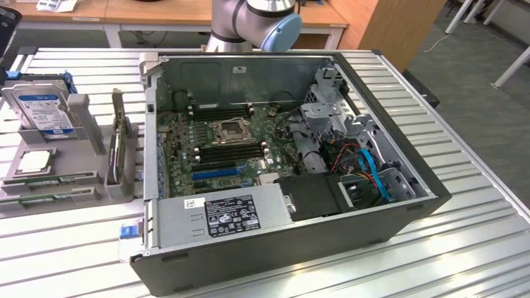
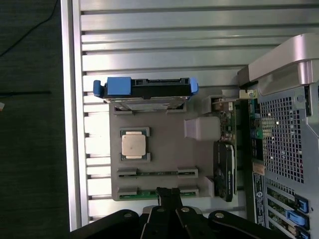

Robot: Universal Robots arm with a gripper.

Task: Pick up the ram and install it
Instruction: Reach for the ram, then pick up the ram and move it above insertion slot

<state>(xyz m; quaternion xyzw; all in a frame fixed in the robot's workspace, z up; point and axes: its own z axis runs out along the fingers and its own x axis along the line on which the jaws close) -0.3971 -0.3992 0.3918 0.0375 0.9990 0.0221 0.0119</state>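
Two ram sticks lie side by side in slots at one end of a grey holder (image 2: pixel 164 129): one ram (image 2: pixel 157 174) is thin and dark green, the other ram (image 2: pixel 144 192) a brighter green. In the exterior view the ram sticks (image 1: pixel 48 181) sit at the holder's near end, left of the open computer case (image 1: pixel 398 161). My gripper (image 2: pixel 168 190) hangs above the holder, its dark fingers shut with nothing between them, the tips over the brighter stick. The motherboard's memory slots (image 1: pixel 232 149) lie beside the processor socket inside the case.
The holder also carries a hard drive (image 1: pixel 40 108) in a blue bracket, a processor chip (image 1: pixel 35 161) and an upright expansion card (image 1: pixel 123 149). The case's power supply (image 1: pixel 220 214) and drive cage with cables (image 1: pixel 373 167) crowd its near and right sides. The slatted metal table (image 1: pixel 463 248) surrounds everything.
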